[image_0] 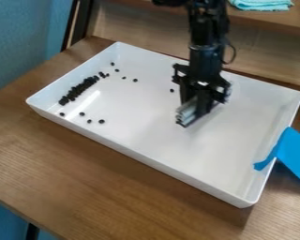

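We see the black gripper (199, 104) over the big white tray (146, 157), a little past the middle toward one o'clock. Its jaws are clamped on a pale gray thing (186, 111) with ridges and a dark edge (we can't tell just what it is). That gray thing is low in the tray and leans a bit.

We see lots of little black bits (79, 90) in the tray. Most make a long, bumpy row at ten o'clock. A few lie alone at nine and eleven o'clock, and one is near the gripper, toward twelve.

A bright blue piece (296, 152) hangs over the tray's rim at four o'clock. The tray sits on a brown wood table (102, 173). Up at one o'clock, we spot a light blue cloth (262, 4).
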You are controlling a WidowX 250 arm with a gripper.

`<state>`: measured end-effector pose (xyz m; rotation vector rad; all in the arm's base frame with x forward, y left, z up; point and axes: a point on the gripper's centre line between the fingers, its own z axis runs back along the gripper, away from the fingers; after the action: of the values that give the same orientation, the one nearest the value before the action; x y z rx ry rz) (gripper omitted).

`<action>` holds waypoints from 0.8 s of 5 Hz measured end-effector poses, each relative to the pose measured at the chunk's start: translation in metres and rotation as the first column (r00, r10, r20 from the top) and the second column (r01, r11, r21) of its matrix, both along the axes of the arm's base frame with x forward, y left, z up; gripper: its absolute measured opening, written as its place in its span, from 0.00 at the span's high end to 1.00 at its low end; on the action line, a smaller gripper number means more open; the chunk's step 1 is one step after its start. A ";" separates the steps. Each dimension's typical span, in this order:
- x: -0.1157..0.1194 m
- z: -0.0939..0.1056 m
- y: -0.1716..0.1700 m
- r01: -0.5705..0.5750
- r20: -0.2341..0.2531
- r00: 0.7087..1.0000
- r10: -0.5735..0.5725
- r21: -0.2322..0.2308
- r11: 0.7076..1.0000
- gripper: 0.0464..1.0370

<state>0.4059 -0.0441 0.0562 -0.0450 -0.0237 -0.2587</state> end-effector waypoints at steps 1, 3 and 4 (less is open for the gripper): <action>0.007 -0.019 -0.004 -0.014 -0.027 1.000 0.014 0.030 0.999 0.65; 0.012 -0.021 0.017 -0.043 -0.015 0.999 0.044 0.044 0.998 0.65; 0.012 -0.022 0.048 -0.082 -0.021 0.996 0.083 0.048 0.996 0.65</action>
<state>0.4180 0.0038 0.0346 -0.0003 0.0031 -0.1764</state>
